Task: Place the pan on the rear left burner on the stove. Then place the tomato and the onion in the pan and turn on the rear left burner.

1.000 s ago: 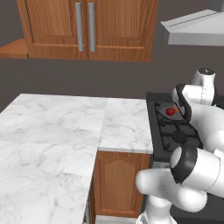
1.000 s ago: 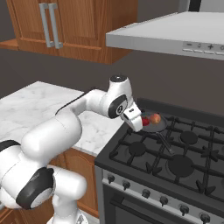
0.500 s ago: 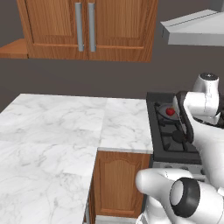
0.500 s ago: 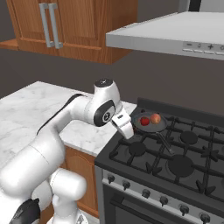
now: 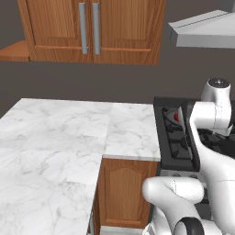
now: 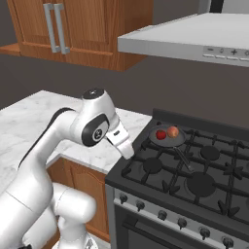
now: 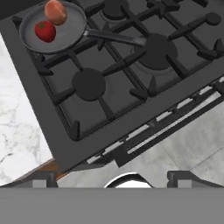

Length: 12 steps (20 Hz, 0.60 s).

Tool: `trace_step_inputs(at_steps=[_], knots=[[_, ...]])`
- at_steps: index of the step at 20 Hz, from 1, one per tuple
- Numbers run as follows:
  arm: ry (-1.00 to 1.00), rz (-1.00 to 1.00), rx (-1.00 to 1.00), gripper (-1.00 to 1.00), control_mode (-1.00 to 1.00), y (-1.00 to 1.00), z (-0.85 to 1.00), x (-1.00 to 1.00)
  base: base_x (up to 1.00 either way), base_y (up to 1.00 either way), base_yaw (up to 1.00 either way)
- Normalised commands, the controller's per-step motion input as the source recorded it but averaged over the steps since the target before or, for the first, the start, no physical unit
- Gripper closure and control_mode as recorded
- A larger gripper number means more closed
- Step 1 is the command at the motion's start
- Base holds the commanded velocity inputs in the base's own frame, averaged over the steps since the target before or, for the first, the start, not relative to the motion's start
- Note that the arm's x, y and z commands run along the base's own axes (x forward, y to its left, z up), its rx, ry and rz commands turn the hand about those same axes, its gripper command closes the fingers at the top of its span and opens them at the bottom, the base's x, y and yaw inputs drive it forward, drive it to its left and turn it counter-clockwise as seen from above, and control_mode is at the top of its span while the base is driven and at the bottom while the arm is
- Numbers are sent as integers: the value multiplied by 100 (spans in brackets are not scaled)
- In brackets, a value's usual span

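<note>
The dark grey pan (image 6: pixel 166 140) (image 7: pixel 65 33) rests on the stove (image 6: pixel 224 171) (image 7: pixel 49 127) at its rear left, covering the rear left burner. Inside it lie the red tomato (image 6: pixel 160 134) (image 7: pixel 45 31) (image 5: pixel 176 117) and the orange-brown onion (image 6: pixel 172 131) (image 7: pixel 55 11), side by side. The pan's handle (image 7: pixel 116 38) points toward the stove's middle. My gripper (image 6: pixel 129 153) (image 7: pixel 113 177) hangs open and empty over the stove's front left corner, apart from the pan and looking down on the front left burner (image 7: pixel 89 84).
Dark knobs (image 6: pixel 141 206) line the silver front panel below my hand. A marble counter (image 6: pixel 92 148) (image 5: pixel 59 137) adjoins the stove's left side. A range hood (image 6: pixel 194 41) overhangs the stove, and wooden cabinets (image 5: pixel 92 27) hang over the counter.
My hand has drawn back from the pan, forward and up, to above the stove's front left corner. The pan, tomato and onion have stayed in place. The jaws stayed open.
</note>
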Motion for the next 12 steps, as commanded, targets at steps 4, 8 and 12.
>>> trace_step_inputs(at_steps=[4,8,12], knots=[[-1,1,0,-100,-100,30,13,-30,0,0,0],[-8,6,0,-100,-100,21,3,-34,0,0,0],[-12,10,0,-100,-100,21,0,-28,0,0,0]])
